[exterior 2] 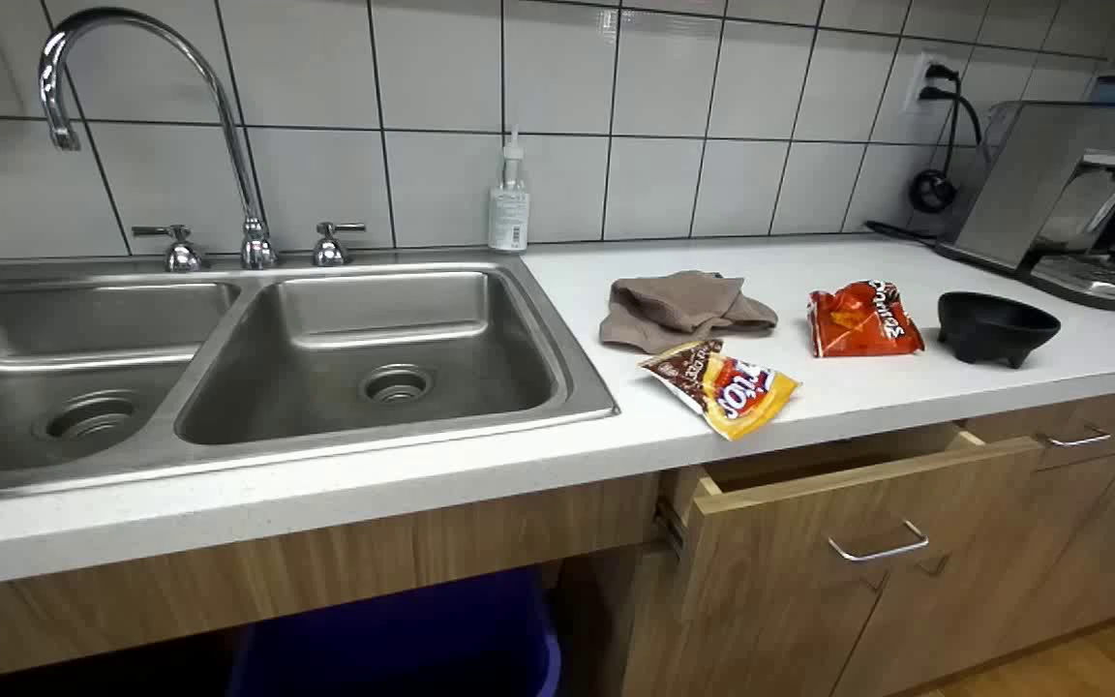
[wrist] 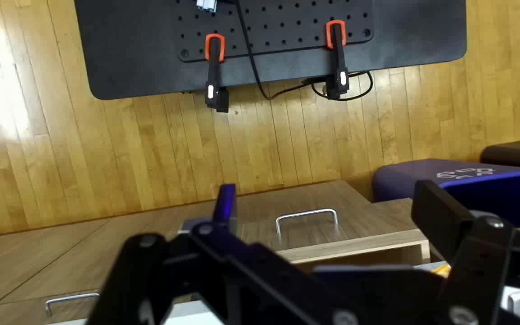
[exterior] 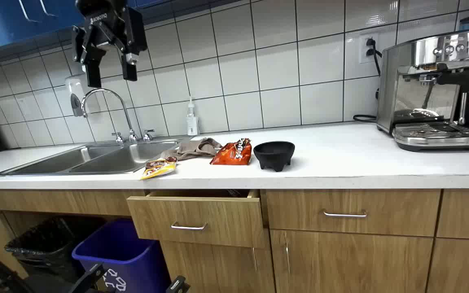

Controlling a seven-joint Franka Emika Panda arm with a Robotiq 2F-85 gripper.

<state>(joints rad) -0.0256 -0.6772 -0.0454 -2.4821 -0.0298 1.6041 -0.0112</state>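
My gripper (exterior: 111,80) is open with nothing between its fingers, high above the counter in an exterior view. In the wrist view its fingers (wrist: 327,194) frame a partly open wooden drawer (wrist: 305,225) far below. The drawer has a silver bar handle and shows in both exterior views (exterior: 196,219) (exterior 2: 867,542). On the counter lie a yellow and brown snack bag (exterior: 159,167) (exterior 2: 727,389), a red Doritos bag (exterior: 233,152) (exterior 2: 864,321), a crumpled brown cloth (exterior: 196,149) (exterior 2: 683,310) and a black footed bowl (exterior: 274,154) (exterior 2: 995,327). The gripper touches none of them.
A double sink (exterior: 112,156) (exterior 2: 383,339) with a tall faucet (exterior: 124,108) (exterior 2: 238,145) stands beside the bags. A pump bottle (exterior: 192,120) (exterior 2: 509,208) is by the wall. An espresso machine (exterior: 434,89) stands on the counter. A blue bin (exterior: 130,264) is below.
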